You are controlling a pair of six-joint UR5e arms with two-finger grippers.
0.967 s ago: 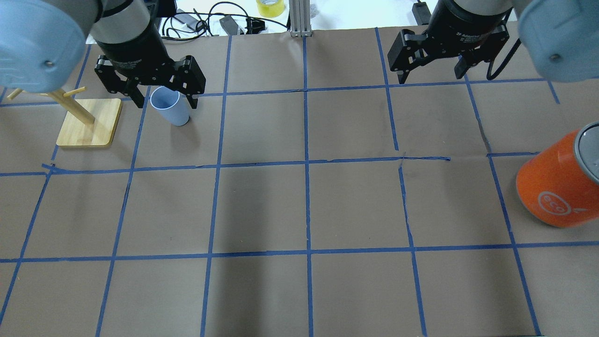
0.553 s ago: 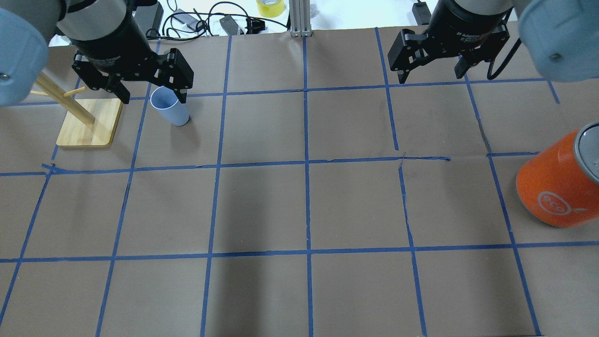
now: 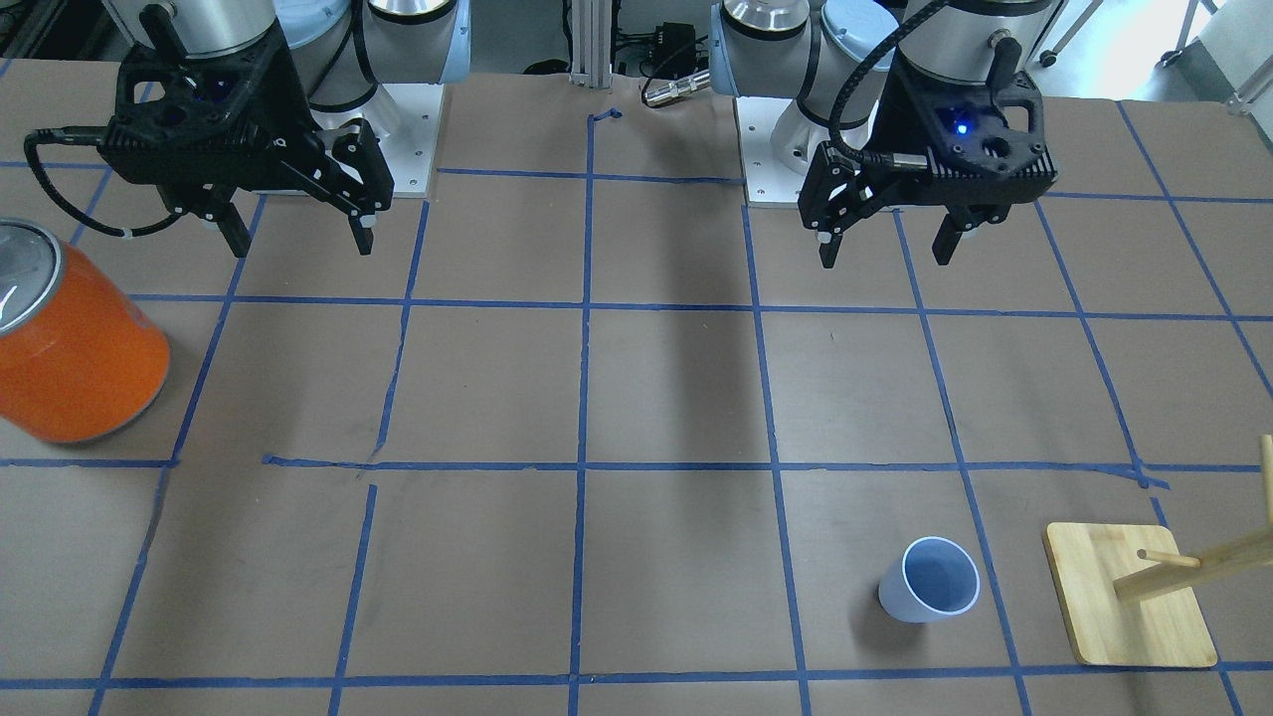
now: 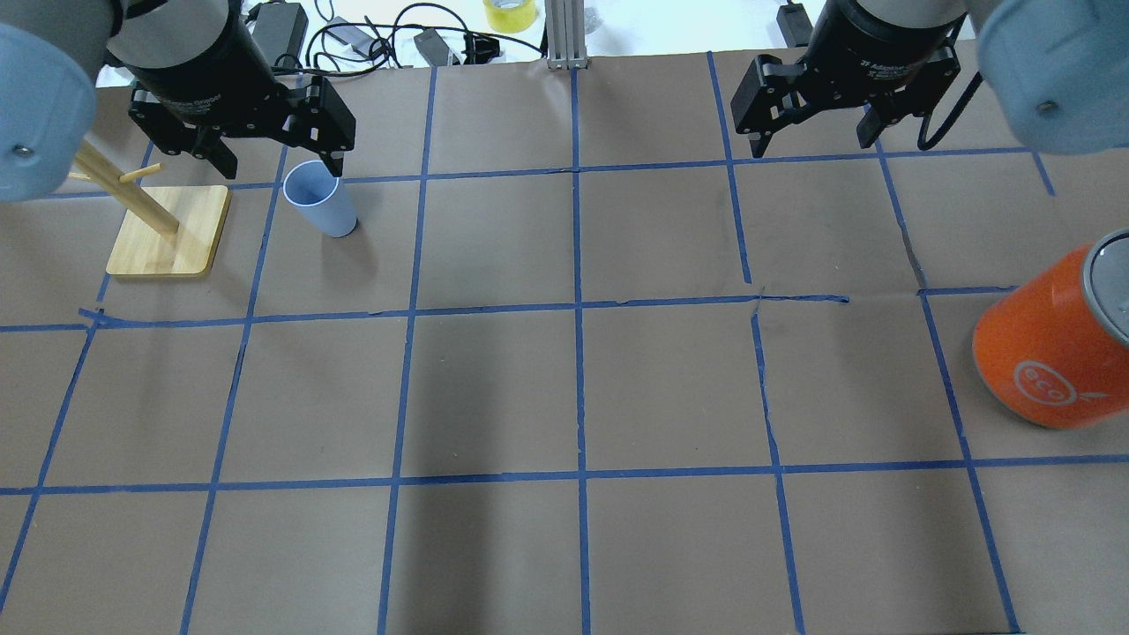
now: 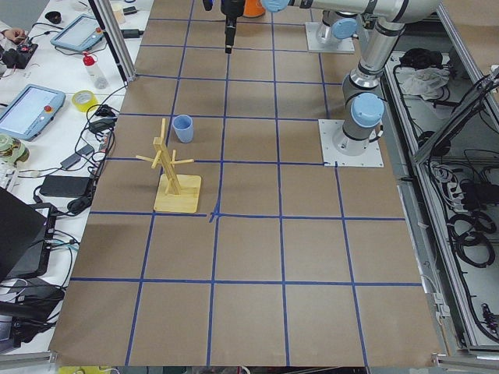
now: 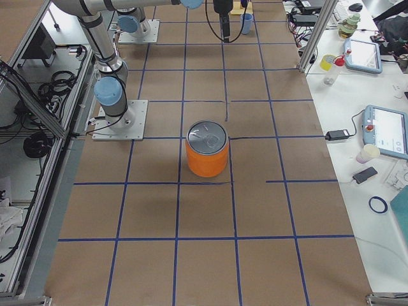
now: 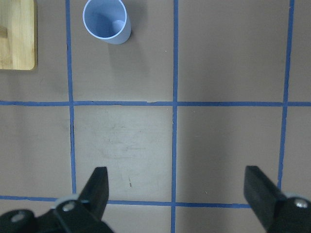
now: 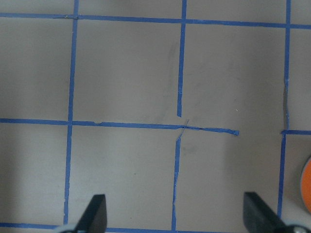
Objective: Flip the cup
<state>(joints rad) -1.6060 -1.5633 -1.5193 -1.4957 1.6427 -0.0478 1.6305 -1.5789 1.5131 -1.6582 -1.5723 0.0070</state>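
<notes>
Wood stood furthest left: a small peg stand (image 4: 168, 231) on a square base, in the far left part of the taped grid. A blue tape line ran between its base and the cup (image 4: 319, 199) just to its right. The cup stood upright, mouth up, on the brown paper table (image 4: 564, 388), and nothing touched it.

The left gripper (image 4: 280, 166) hung raised over the table, apart from the cup, with its fingers spread wide and holding nothing. From its wrist camera the cup sat well ahead of both fingertips, with only bare paper and tape lines between.

Cables (image 4: 379, 40) and a yellow tape roll (image 4: 509, 13) lay beyond the table's far edge.

Further right, the right gripper (image 4: 813, 145) hung the same way, wide open and empty, over the far right squares.

At the right edge stood a big orange can (image 4: 1050, 353) with a silver lid, well apart from the cup.
</notes>
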